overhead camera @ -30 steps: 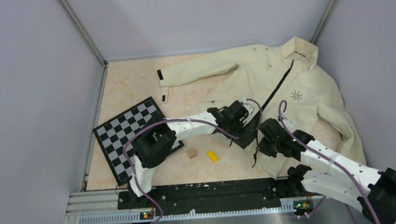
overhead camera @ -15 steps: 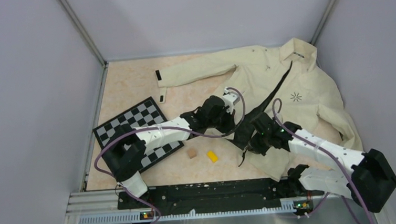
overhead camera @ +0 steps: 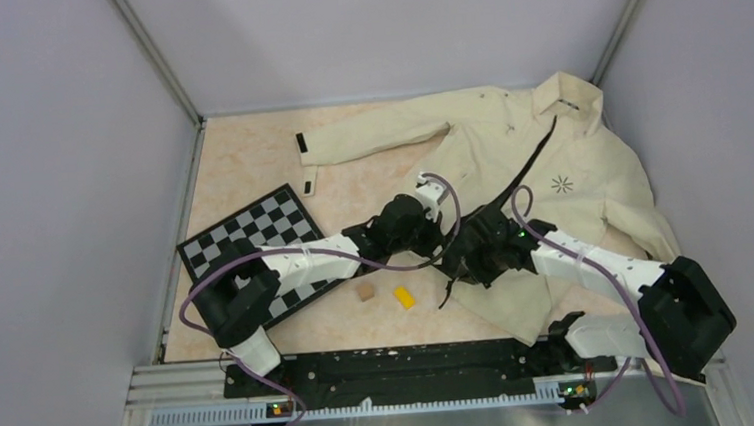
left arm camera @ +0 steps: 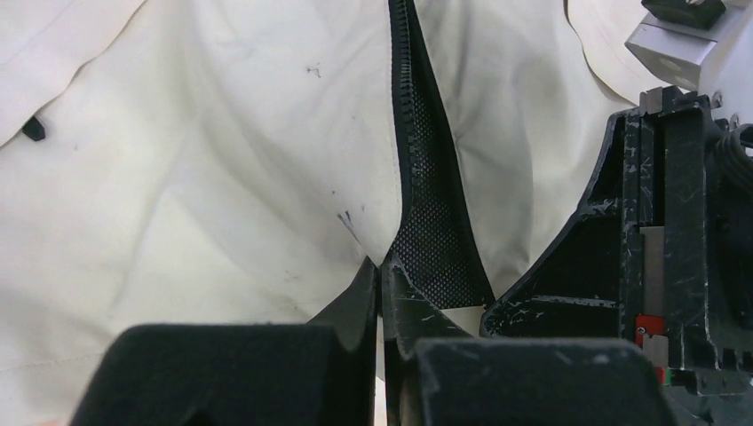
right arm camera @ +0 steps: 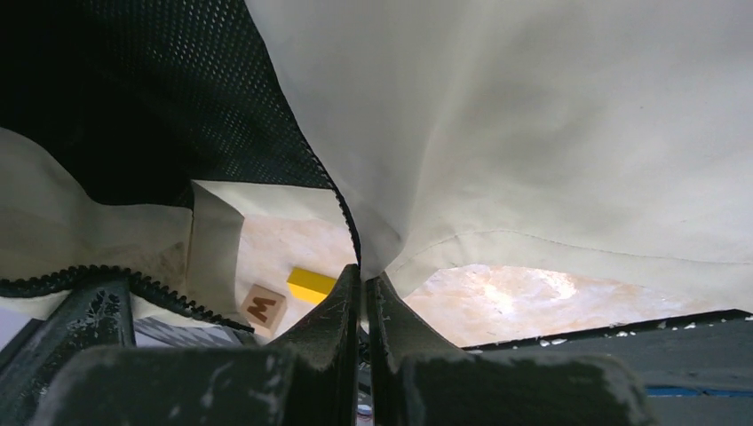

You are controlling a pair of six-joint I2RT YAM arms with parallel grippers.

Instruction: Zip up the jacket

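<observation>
Both arms stretched inward, the left tool [left arm camera: 380, 282] and right tool [right arm camera: 362, 286] each clamped on the lower zipper edge of the jacket [overhead camera: 494, 145].

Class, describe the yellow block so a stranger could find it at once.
Start at the checkerboard on the left. Between it and the cream jacket lie two small blocks. The yellow block is bright; the other is a brown cube.

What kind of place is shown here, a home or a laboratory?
Probably a robotics lab test cell: plain grey walls enclose the table, a checkerboard lies on it near the jacket, and a black mounting rail edges it.
</observation>
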